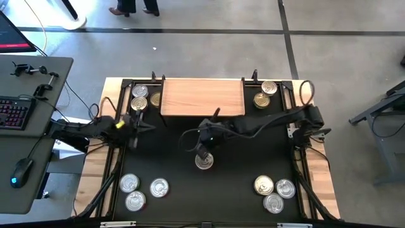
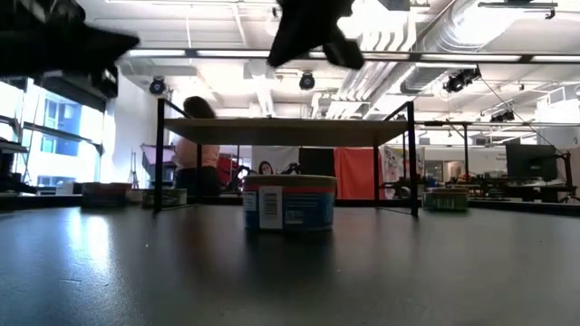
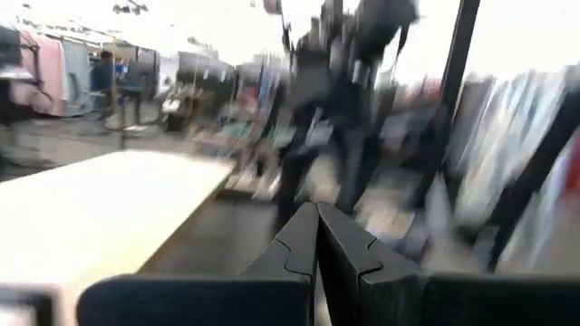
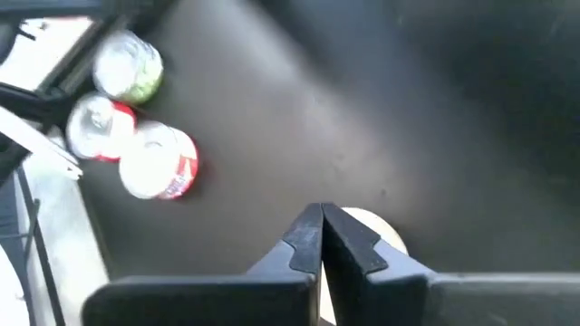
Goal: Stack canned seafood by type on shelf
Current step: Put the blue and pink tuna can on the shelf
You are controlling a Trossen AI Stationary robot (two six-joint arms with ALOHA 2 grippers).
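The shelf [image 1: 202,96] is a light wooden board on thin black legs at the back of the black mat; its top is bare. One blue-labelled tin [image 2: 288,201] stands alone on the mat's middle [image 1: 204,162]. My right gripper [image 1: 203,151] hangs shut above it, clear of it [image 2: 308,32]; in the right wrist view the tin's lid [image 4: 381,234] shows just past the shut fingers [image 4: 322,226]. More tins stand in small groups at the mat's corners. My left gripper [image 1: 135,128] waits shut at the mat's left, by the shelf [image 3: 100,199].
Three tins [image 1: 140,100] stand left of the shelf and two [image 1: 266,94] right of it. Three more [image 1: 140,190] sit at the front left, three [image 1: 274,192] at the front right. A desk with a keyboard [image 1: 12,114] stands left of the table.
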